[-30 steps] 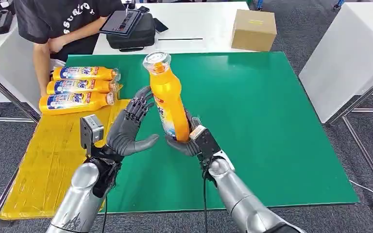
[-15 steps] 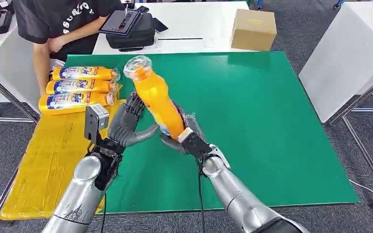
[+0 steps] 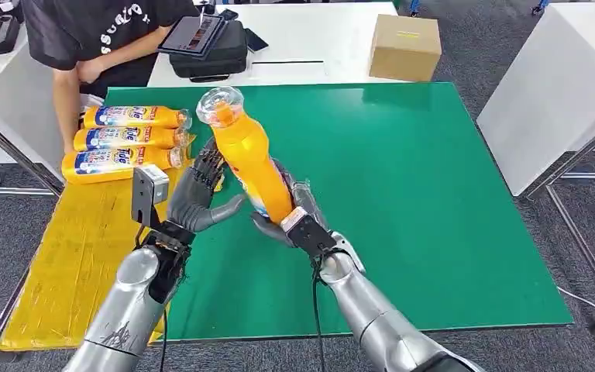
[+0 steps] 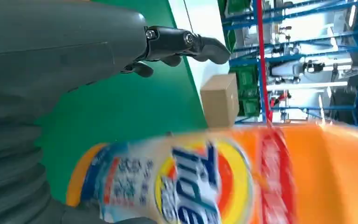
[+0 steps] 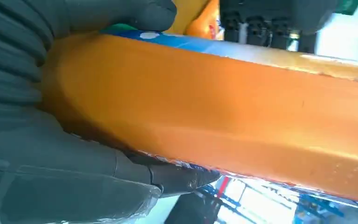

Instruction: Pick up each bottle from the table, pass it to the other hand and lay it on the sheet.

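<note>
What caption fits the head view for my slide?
Right hand holds an orange bottle tilted toward the open left hand, above the green mat.

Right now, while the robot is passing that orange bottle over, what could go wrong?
The orange bottle leans with its clear cap high, and the right robot hand grips only its bottom end, so it might tip out. The left robot hand is open beside it and has not closed yet; letting go too early could drop it on the green mat.
</note>
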Motion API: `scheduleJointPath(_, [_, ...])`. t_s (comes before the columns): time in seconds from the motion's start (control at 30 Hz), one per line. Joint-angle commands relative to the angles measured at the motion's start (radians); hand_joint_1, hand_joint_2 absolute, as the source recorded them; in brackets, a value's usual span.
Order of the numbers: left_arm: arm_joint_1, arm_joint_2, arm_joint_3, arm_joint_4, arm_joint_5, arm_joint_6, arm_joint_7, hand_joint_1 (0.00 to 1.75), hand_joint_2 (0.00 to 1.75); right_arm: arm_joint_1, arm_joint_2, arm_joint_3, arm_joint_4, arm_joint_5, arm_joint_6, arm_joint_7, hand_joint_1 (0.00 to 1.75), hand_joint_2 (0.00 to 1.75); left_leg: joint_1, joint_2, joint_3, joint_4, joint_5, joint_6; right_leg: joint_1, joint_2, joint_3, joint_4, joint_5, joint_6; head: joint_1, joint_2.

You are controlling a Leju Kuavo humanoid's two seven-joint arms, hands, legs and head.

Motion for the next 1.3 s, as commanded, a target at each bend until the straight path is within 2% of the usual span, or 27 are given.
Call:
scheduleJointPath(0.03, [-0.072, 0.021, 0.008, 0.132, 0.007, -0.025, 0.005, 0.0, 1.75, -0.041, -0.017, 0.068, -0.038, 0.01, -0.001, -0.006, 1.75, 1.75, 0.001, 0.0, 0.004, 0.0, -0.001, -0.001, 0.002, -0.002, 0.004, 0.0, -0.001, -0.004, 0.0, 0.0])
scheduleJointPath(0.2, [-0.08, 0.024, -0.006, 0.13, 0.023, -0.031, 0.005, 0.0, 1.75, -0.063, -0.007, 0.115, 0.009, 0.033, 0.054, -0.005, 1.75, 1.75, 0.001, 0.001, 0.002, 0.0, -0.001, -0.001, 0.001, -0.001, 0.002, 0.0, 0.0, -0.003, 0.0, 0.0])
scheduleJointPath(0.33, [-0.077, 0.03, -0.013, 0.118, 0.04, -0.04, 0.006, 0.0, 1.75, -0.093, 0.008, 0.138, 0.071, 0.008, 0.2, 0.015, 1.75, 1.75, 0.001, 0.001, 0.002, 0.0, -0.001, -0.001, 0.001, 0.0, 0.002, 0.0, -0.001, -0.003, 0.0, 0.0])
scheduleJointPath(0.6, [-0.072, 0.04, 0.014, 0.115, 0.06, -0.05, -0.002, 0.0, 1.75, -0.136, 0.03, 0.172, 0.183, -0.001, 0.383, 0.018, 1.75, 1.75, 0.001, 0.002, 0.005, 0.001, -0.002, -0.002, 0.002, 0.0, 0.006, 0.0, -0.002, -0.006, 0.0, 0.0])
scheduleJointPath(0.67, [-0.071, 0.044, 0.018, 0.118, 0.061, -0.047, -0.003, 0.0, 1.75, -0.14, 0.034, 0.191, 0.197, 0.037, 0.296, 0.039, 1.75, 1.75, 0.001, 0.001, 0.002, 0.0, -0.001, -0.001, 0.001, 0.0, 0.002, 0.0, -0.001, -0.003, 0.0, 0.0])
scheduleJointPath(0.7, [-0.06, 0.049, 0.024, 0.109, 0.063, -0.042, -0.001, 0.0, 1.75, -0.145, 0.042, 0.228, 0.207, 0.133, 0.098, 0.1, 1.75, 1.75, 0.001, 0.002, 0.004, 0.0, -0.002, -0.001, 0.001, 0.0, 0.004, 0.0, -0.001, -0.004, 0.0, 0.0])
scheduleJointPath(0.73, [-0.048, 0.053, 0.031, 0.095, 0.062, -0.04, 0.0, 0.0, 1.75, -0.145, 0.062, 0.235, 0.223, 0.163, 0.02, 0.131, 1.75, 1.75, 0.001, 0.002, 0.003, 0.0, -0.001, -0.001, 0.001, 0.001, 0.003, 0.0, -0.001, -0.004, 0.0, 0.0])
scheduleJointPath(0.83, [-0.036, 0.053, 0.036, 0.078, 0.061, -0.036, 0.003, 0.0, 1.75, -0.142, 0.074, 0.238, 0.229, 0.19, -0.077, 0.166, 1.75, 1.75, 0.001, 0.004, 0.005, 0.0, -0.002, -0.002, 0.002, 0.002, 0.005, 0.0, -0.001, -0.005, 0.0, 0.0])
scheduleJointPath(0.87, [-0.035, 0.048, 0.037, 0.077, 0.063, -0.037, 0.006, 0.0, 1.75, -0.136, 0.074, 0.23, 0.221, 0.165, -0.072, 0.157, 1.75, 1.75, 0.001, 0.002, 0.003, 0.0, -0.001, -0.002, 0.001, 0.001, 0.003, 0.0, -0.001, -0.004, 0.0, 0.0])
scheduleJointPath(0.9, [-0.041, 0.043, 0.03, 0.084, 0.062, -0.044, 0.01, 0.0, 1.75, -0.132, 0.07, 0.213, 0.22, 0.123, 0.001, 0.126, 1.75, 1.75, 0.001, 0.002, 0.004, 0.0, -0.002, -0.002, 0.002, 0.001, 0.004, 0.0, -0.002, -0.005, 0.0, 0.0])
scheduleJointPath(0.97, [-0.055, 0.036, 0.019, 0.1, 0.062, -0.047, 0.009, 0.0, 1.75, -0.13, 0.057, 0.215, 0.219, 0.108, 0.072, 0.105, 1.75, 1.75, 0.002, -0.001, 0.004, 0.001, -0.002, -0.002, 0.002, -0.002, 0.006, 0.0, -0.002, -0.005, 0.0, 0.0])
scheduleJointPath(1.0, [-0.058, 0.034, 0.018, 0.102, 0.061, -0.046, 0.009, 0.0, 1.75, -0.13, 0.052, 0.213, 0.219, 0.106, 0.077, 0.103, 1.75, 1.75, 0.002, -0.001, 0.002, 0.001, -0.001, -0.001, 0.002, -0.002, 0.003, 0.0, -0.002, -0.004, 0.0, 0.0])
scheduleJointPath(1.03, [-0.066, 0.031, 0.014, 0.114, 0.063, -0.054, 0.006, 0.0, 1.75, -0.129, 0.045, 0.214, 0.218, 0.088, 0.147, 0.082, 1.75, 1.75, 0.001, 0.0, 0.001, 0.0, 0.0, -0.001, 0.001, -0.001, 0.002, 0.0, -0.001, -0.002, 0.0, 0.0])
scheduleJointPath(1.1, [-0.073, 0.028, 0.014, 0.122, 0.062, -0.052, 0.005, 0.0, 1.75, -0.13, 0.04, 0.215, 0.221, 0.084, 0.181, 0.069, 1.75, 1.75, 0.001, -0.001, 0.001, 0.0, 0.0, -0.001, 0.001, -0.003, 0.002, 0.0, -0.001, -0.003, 0.0, 0.0])
scheduleJointPath(1.13, [-0.075, 0.026, 0.015, 0.126, 0.062, -0.051, 0.006, 0.0, 1.75, -0.136, 0.039, 0.215, 0.233, 0.099, 0.146, 0.083, 1.75, 1.75, 0.002, -0.002, 0.002, 0.001, -0.001, -0.001, 0.002, -0.003, 0.004, 0.0, -0.001, -0.004, 0.0, 0.0])
scheduleJointPath(1.2, [-0.073, 0.028, 0.017, 0.126, 0.062, -0.05, 0.005, 0.0, 1.75, -0.136, 0.042, 0.215, 0.233, 0.1, 0.144, 0.084, 1.75, 1.75, 0.002, -0.002, 0.002, 0.001, -0.001, -0.001, 0.002, -0.003, 0.004, 0.0, -0.002, -0.004, 0.0, 0.0])
scheduleJointPath(1.27, [-0.06, 0.034, 0.024, 0.109, 0.062, -0.048, 0.01, 0.0, 1.75, -0.147, 0.053, 0.238, 0.247, 0.174, -0.004, 0.147, 1.75, 1.75, 0.001, -0.001, 0.003, 0.001, -0.001, -0.002, 0.002, -0.003, 0.004, 0.0, -0.002, -0.005, 0.0, 0.0])
scheduleJointPath(1.3, [-0.057, 0.035, 0.026, 0.106, 0.062, -0.047, 0.01, 0.0, 1.75, -0.147, 0.059, 0.24, 0.247, 0.177, -0.008, 0.15, 1.75, 1.75, 0.001, 0.0, 0.002, 0.001, -0.001, -0.002, 0.001, -0.001, 0.002, 0.0, -0.001, -0.004, 0.0, 0.0])
